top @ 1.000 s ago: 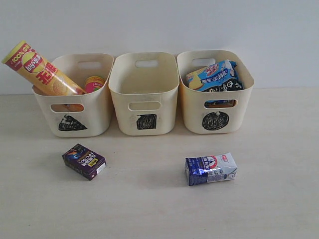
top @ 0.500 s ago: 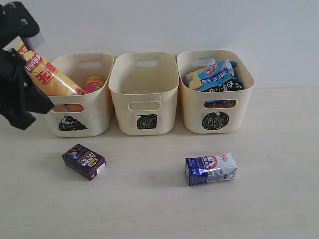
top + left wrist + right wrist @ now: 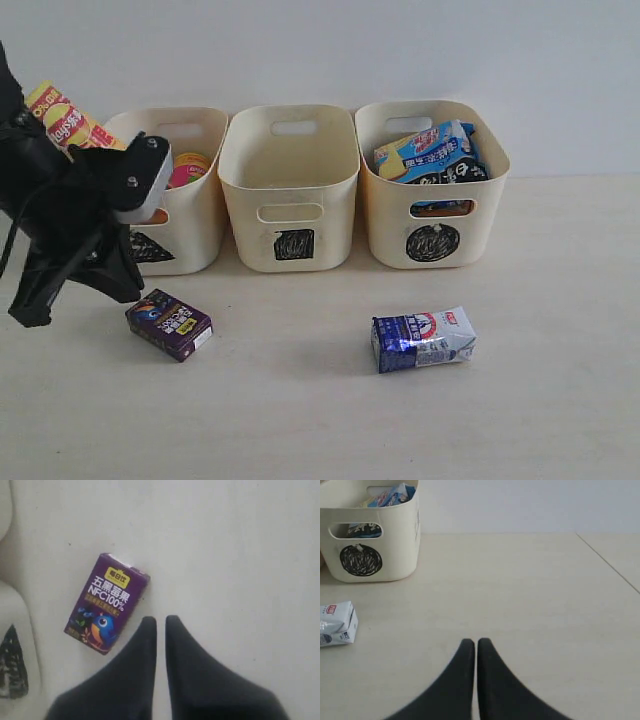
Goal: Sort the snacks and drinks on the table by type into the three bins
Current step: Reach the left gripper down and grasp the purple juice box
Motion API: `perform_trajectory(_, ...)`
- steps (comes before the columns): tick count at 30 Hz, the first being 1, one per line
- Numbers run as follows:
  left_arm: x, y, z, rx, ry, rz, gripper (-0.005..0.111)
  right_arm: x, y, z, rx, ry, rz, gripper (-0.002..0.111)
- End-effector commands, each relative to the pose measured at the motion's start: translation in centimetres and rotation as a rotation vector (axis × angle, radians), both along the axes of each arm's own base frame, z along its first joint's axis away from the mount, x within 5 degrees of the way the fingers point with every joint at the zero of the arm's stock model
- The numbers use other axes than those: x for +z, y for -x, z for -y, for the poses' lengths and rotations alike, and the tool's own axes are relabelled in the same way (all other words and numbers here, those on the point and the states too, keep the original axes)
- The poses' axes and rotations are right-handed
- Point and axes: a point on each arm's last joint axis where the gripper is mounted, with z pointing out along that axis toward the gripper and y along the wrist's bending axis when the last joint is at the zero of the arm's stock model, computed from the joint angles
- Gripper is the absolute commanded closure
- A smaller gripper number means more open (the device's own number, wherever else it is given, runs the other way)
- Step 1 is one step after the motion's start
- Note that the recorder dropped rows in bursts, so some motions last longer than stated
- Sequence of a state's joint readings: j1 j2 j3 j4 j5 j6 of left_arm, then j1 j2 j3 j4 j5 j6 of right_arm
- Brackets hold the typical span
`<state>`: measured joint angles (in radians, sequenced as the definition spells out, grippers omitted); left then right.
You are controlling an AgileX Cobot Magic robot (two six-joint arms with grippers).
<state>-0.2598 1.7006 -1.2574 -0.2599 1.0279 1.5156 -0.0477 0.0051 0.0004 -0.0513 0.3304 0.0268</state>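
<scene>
The pale beige, faintly wood-grained counter [image 3: 560,420] carries three alike cream plastic bins with handle slots, set side by side in a row along its far edge, against the wall. The bin marked with a black triangle [image 3: 203,200] stands nearest the left edge, the bin marked with a black square [image 3: 290,190] in the middle, and the bin marked with a black circle [image 3: 432,205] on the right. A tall yellow-orange Lay's chip tube [image 3: 58,120] leans out of the triangle bin toward the left edge. A pink chip tube with a yellow-green cap [image 3: 188,166] stands inside the same bin. A crinkly blue-black-white bag [image 3: 430,152] sits in the circle bin, rising above its rim. No contents show in the square bin. The small dark purple rectangular carton [image 3: 168,324] lies flat on the counter in front of the triangle bin. The small blue and white rectangular carton [image 3: 422,338] lies on its side in front of the circle bin. The black left arm [image 3: 80,215] reaches in from the left edge and covers part of the triangle bin and the yellow-orange tube. The left fingers [image 3: 142,650] are together and hold nothing; their tips are well above the counter, higher than the purple carton and off to one side, apart from it. The right fingers [image 3: 465,665] are together and empty, over bare counter, well apart from the blue and white carton.
</scene>
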Motion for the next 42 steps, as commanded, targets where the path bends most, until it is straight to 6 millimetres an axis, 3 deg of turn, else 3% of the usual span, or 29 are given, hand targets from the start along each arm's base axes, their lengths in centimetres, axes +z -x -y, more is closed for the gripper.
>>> perform_trajectory(1,-1.0,-1.4,0.8,-0.201,-0.019,0.029,0.098,0.1,0.0,0.0,-0.001,0.010,0.012,0.108)
perform_trajectory(2,-1.1,-1.6,0.8,-0.229,-0.024,0.036,0.095,0.1,0.0,0.0,-0.001,0.010,0.012,0.108)
perform_trajectory(7,-2.0,-3.0,1.1,-0.243,-0.029,0.119,0.055,0.1,0.0,0.0,-0.001,0.010,0.012,0.108)
perform_trajectory(10,-2.1,-3.2,1.1,-0.236,-0.029,0.140,0.044,0.1,0.0,0.0,-0.001,0.010,0.012,0.108)
perform_trajectory(18,-2.5,-2.9,2.1,-0.237,-0.024,0.107,0.033,0.1,0.0,0.0,-0.001,0.010,0.014,0.108)
perform_trajectory(24,-2.6,-2.1,4.1,-0.249,-0.030,0.093,0.033,0.1,0.0,0.0,-0.001,0.010,0.014,0.108)
perform_trajectory(31,-3.9,-2.6,3.3,-0.161,-0.178,0.072,0.033,0.1,0.0,0.0,-0.001,0.010,0.014,0.108)
perform_trajectory(42,-7.0,-4.0,3.7,-0.129,-0.186,0.090,0.010,0.1,0.0,0.0,-0.001,0.010,0.014,0.108)
